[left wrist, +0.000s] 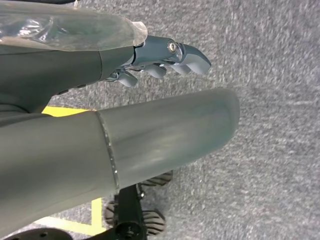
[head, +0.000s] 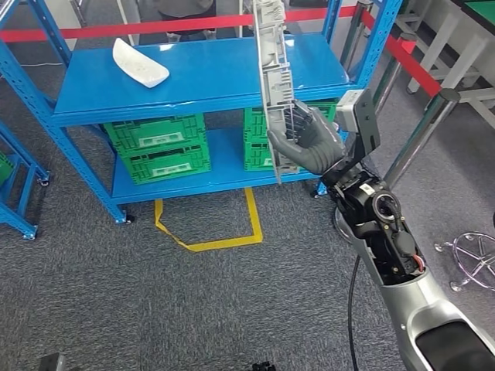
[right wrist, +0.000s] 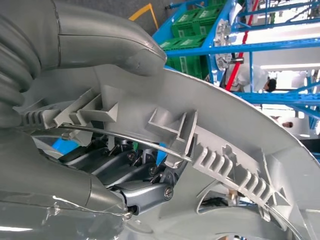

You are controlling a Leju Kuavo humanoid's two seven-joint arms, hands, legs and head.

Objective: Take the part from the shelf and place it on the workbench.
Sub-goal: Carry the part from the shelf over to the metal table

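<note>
Right robot hand (head: 309, 141) grips grey part (head: 273, 77), upright.

Right hand (head: 309, 139) holds the grey part (head: 273, 77) upright at the blue shelf's (head: 198, 81) front edge, near its right post. A white part (head: 139, 63) lies toward the left corner; green crates (head: 158, 145) fill the lower level.
</note>
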